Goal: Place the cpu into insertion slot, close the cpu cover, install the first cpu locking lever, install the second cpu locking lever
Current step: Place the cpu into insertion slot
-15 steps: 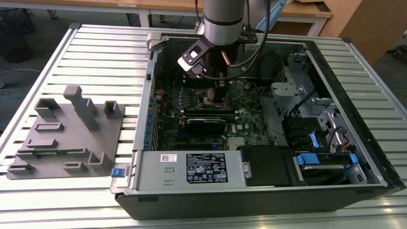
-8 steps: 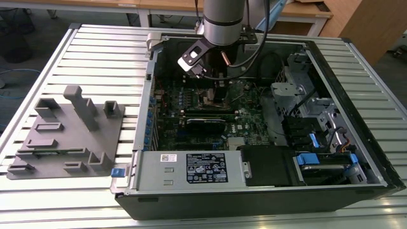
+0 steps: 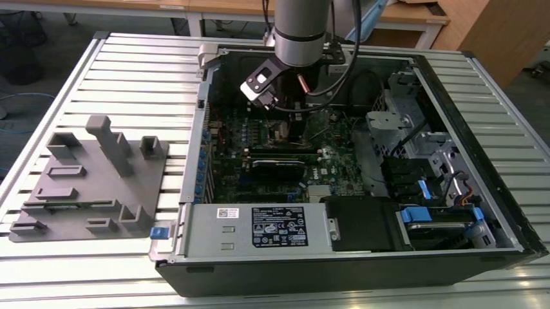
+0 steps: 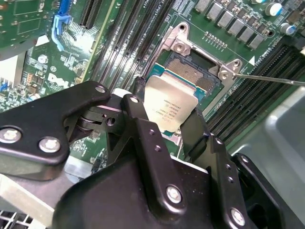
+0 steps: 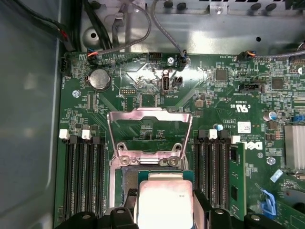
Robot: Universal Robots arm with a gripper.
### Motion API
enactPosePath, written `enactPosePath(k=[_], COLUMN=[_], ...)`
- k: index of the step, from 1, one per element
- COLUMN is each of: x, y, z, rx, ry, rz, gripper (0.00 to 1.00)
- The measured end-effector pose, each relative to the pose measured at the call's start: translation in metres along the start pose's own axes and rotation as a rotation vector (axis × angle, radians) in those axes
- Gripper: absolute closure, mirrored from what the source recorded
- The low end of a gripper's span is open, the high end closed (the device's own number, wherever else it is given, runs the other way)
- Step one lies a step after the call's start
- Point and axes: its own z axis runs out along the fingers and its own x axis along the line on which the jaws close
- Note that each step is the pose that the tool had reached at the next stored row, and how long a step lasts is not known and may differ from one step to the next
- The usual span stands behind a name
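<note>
Silvery cpu point(image 4: 171, 100) hung pinched in the gripper point(image 4: 164, 115), just above the insertion slot point(image 4: 196, 70).
Its cpu cover point(image 5: 150, 114) stood flipped open (handy); coming down level, corners square to the socket, looked the key.

Second wrist view: cpu point(image 4: 167, 102) edges partly hidden behind fingers point(image 4: 145, 138); it covers part of insertion slot point(image 4: 199, 71). First wrist view: cpu point(image 5: 164, 200) cut off by picture edge, its print too small to read.
</note>
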Motion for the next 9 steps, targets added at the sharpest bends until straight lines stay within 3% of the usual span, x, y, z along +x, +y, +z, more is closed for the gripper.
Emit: enactPosePath(k=[9], x=[0.0017], y=[-0.0001], z=[0.0015], rx=[0.0], ry=[-0.0005], rz=[0.0], gripper=[0.46])
